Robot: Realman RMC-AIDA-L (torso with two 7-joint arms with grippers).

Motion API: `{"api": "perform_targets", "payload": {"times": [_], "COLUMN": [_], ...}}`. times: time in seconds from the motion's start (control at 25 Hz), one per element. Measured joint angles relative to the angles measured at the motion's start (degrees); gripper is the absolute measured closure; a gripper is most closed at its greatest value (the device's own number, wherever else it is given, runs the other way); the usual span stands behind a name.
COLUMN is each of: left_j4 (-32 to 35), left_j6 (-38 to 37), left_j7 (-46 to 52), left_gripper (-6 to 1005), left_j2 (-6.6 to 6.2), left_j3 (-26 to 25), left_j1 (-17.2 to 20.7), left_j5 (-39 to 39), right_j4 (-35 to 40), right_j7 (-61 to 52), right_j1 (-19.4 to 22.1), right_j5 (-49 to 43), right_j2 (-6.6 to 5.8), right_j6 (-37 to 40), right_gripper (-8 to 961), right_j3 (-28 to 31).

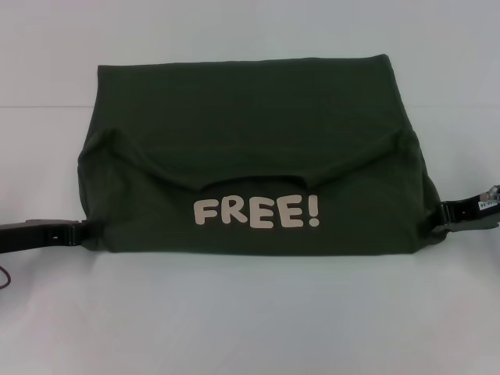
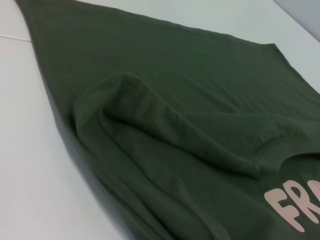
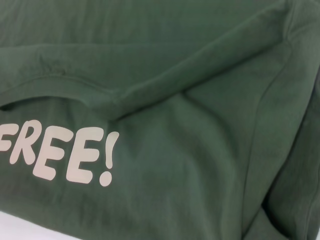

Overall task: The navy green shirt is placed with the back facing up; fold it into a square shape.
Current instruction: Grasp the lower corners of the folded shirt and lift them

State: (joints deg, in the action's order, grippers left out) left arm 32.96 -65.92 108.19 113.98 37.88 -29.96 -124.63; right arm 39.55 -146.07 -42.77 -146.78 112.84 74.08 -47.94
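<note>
The navy green shirt lies on the white table, folded over itself, with its neck end turned toward me. The curved neckline and pale "FREE!" lettering face up on the near flap. My left gripper sits at table height at the flap's near left corner. At the near right corner is my right gripper, and the cloth is drawn to a point at it. The left looks shut on the fabric; the right is still closing. The left wrist view shows a folded sleeve ridge. The right wrist view shows the lettering and shirt creases.
Bare white table stretches in front of the shirt and along both sides. A thin red cable shows at the far left edge. A faint seam crosses the table behind the shirt's left side.
</note>
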Motion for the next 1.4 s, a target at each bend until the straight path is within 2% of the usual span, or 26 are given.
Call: {"api": "perform_targets", "payload": {"times": [0.08, 0.28, 0.44, 0.56, 0.72, 0.96, 1.2, 1.4], "left_j4": [0.0, 0.0, 0.0, 0.1, 1.7, 4.9, 5.3, 5.3], "left_j6": [0.0, 0.0, -0.7, -2.6, -8.7, -16.6, -25.8, -32.4], "left_j7": [0.0, 0.1, 0.5, 3.0, 8.1, 14.4, 17.0, 17.9], "left_gripper": [947, 947, 947, 947, 948, 948, 948, 948], "left_j2": [0.01, 0.01, -0.28, -1.17, -2.60, -2.96, -3.77, -4.04], "left_j3": [0.0, 0.0, 0.1, 0.1, -0.1, -0.4, -2.1, -2.6], "left_j1": [0.0, 0.0, 0.1, 0.1, 0.3, 0.2, 0.1, -0.1], "left_j5": [0.0, 0.0, 0.0, 0.0, -1.8, -7.7, -11.9, -14.8], "right_j4": [0.0, 0.1, 0.3, 0.4, 0.5, 0.5, 0.3, 0.4], "right_j7": [0.1, 0.1, 0.4, 1.2, 2.9, 7.0, 11.7, 14.8], "right_j1": [0.0, 0.2, 0.5, 0.6, 1.0, 1.5, 2.3, 2.9], "right_j5": [0.0, 0.0, 0.0, 0.0, 0.2, 0.2, -0.7, -3.8], "right_j2": [-0.06, -0.25, -0.72, -1.46, -2.67, -3.56, -3.59, -3.05], "right_j6": [0.1, 0.2, 1.3, 3.7, 8.2, 16.8, 25.1, 29.0], "right_gripper": [702, 908, 913, 916, 914, 915, 915, 916], "right_j3": [0.1, 0.2, 0.3, 0.5, 0.5, 0.6, 0.0, -0.1]}}
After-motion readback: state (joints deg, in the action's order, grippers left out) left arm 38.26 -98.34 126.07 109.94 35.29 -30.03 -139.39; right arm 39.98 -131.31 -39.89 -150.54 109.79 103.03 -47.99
